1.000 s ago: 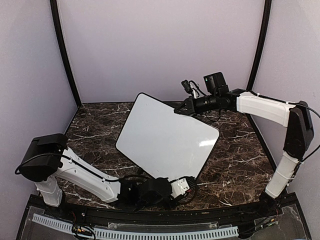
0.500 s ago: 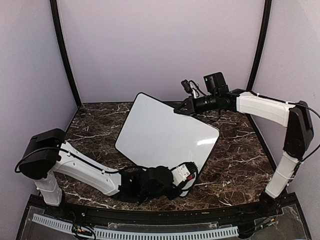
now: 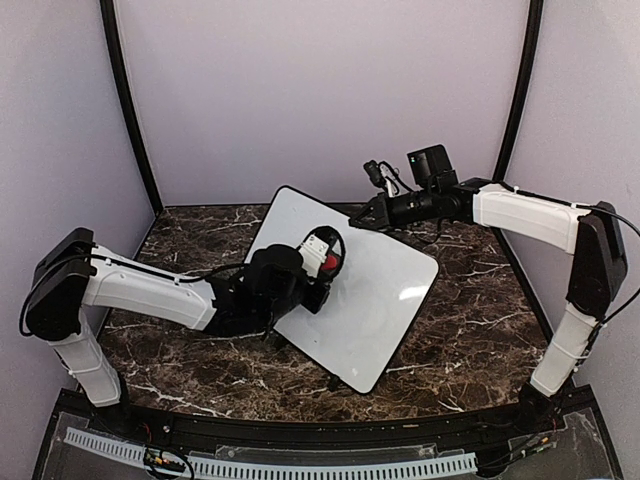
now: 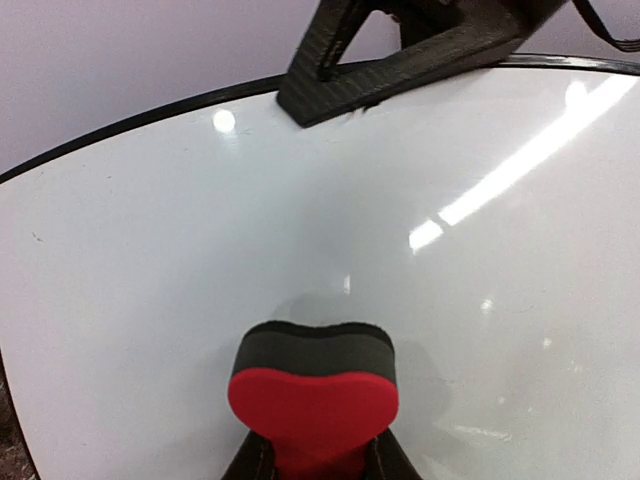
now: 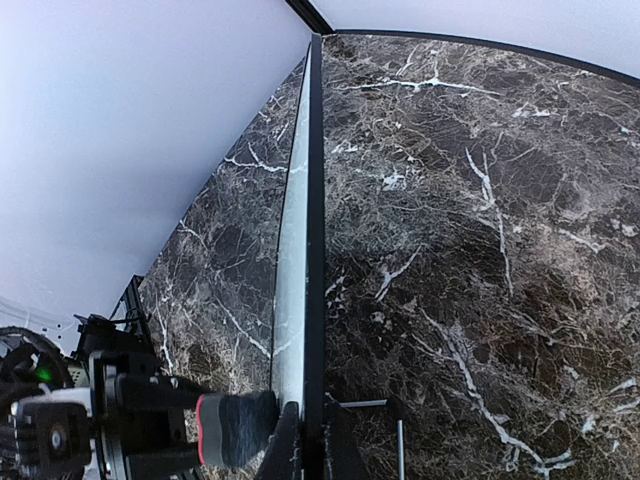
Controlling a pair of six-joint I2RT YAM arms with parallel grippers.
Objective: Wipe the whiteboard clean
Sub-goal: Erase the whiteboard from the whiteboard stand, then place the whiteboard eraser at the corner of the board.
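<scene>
Gripping the red eraser (image 4: 313, 385) in my left claw (image 3: 324, 262), I hold its dark felt face flat against the board (image 3: 375, 295), in the board's upper left part near the centre of the top view. My right claw (image 3: 362, 218) is closed on the board's far rim, just above centre of the frame. The board spans the middle of the marble tabletop (image 3: 480, 320), one corner toward the bottom edge, its white face blank but for glare
</scene>
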